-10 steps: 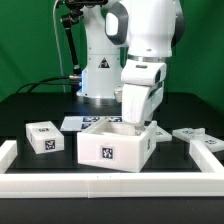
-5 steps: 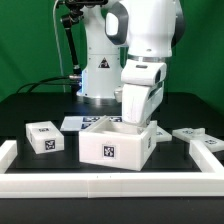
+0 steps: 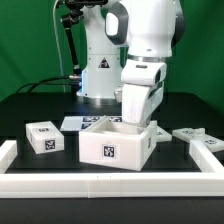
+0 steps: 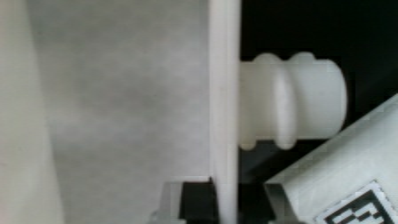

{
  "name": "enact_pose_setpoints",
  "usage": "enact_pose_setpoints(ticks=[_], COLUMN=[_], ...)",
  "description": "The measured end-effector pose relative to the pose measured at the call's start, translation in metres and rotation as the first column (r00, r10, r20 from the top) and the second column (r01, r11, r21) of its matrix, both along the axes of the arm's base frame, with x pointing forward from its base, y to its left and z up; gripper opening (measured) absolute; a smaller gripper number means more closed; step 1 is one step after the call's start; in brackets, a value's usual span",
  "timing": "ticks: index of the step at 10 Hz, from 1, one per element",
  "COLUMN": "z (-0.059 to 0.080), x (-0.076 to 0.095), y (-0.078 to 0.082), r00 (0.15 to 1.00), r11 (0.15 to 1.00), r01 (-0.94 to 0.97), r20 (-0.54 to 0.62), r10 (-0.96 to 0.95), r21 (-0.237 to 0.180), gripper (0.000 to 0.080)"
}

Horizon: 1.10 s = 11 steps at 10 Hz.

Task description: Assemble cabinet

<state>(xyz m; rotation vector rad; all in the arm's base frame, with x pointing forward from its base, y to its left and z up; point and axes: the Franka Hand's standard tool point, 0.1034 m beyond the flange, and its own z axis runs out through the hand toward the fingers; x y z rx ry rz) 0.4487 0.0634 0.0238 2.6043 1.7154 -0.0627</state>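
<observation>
One cabinet (image 3: pixel 108 152) sits mid-table, just behind the front rail (image 3: pixel 100 181), open side up, tagged face toward the exterior cam. Long axis runs roughly across that view and lies flat on the table (image 3: pixel 22 112), a bit skewed, so one short end wall shows on the exterior view's right. The gripper (image 3: pixel 134 119) comes straight down over the back-right part of the box, tips below the rim and hidden from that cam. In the wrist view a thin white wall (image 4: pixel 224 90) runs edge-on into the gripper (image 4: pixel 215 199), w/ the jaws set narrow, one on either side of it. Whether the pads actually bite, can't tell; too close and blurred. Prob. reason for the pose: a wall is the only thin part a two-finger grip can take, and holding there lets the arm slide or turn the box. A ribbed white peg (image 4: pixel 294 100) shows beyond the wall, plus a tag corner (image 4: pixel 349 196). Outward: a small block (image 3: pixel 43 137) well apart on the exterior view's left, flat panels (image 3: pixel 195 134) on its right, marker board (image 3: pixel 78 123) behind.
</observation>
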Motion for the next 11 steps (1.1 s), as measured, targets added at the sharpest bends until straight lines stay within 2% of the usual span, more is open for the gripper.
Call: enact_pose_setpoints(ticks=[3, 5, 9, 11], z=[0.002, 0.000, 0.000, 0.000], x=[0.011, 0.012, 0.013, 0.018], y=[-0.002, 0.010, 0.007, 0.013], r00=[0.984, 0.961, 0.964, 0.948], r11=[0.984, 0.961, 0.964, 0.948], r01=[-0.177, -0.275, -0.267, -0.318], r20=[-0.006, 0.000, 0.000, 0.002], r10=[0.177, 0.275, 0.267, 0.318], r21=[-0.003, -0.013, -0.012, -0.012], gripper=[0.0034, 0.0034, 0.0034, 0.0034])
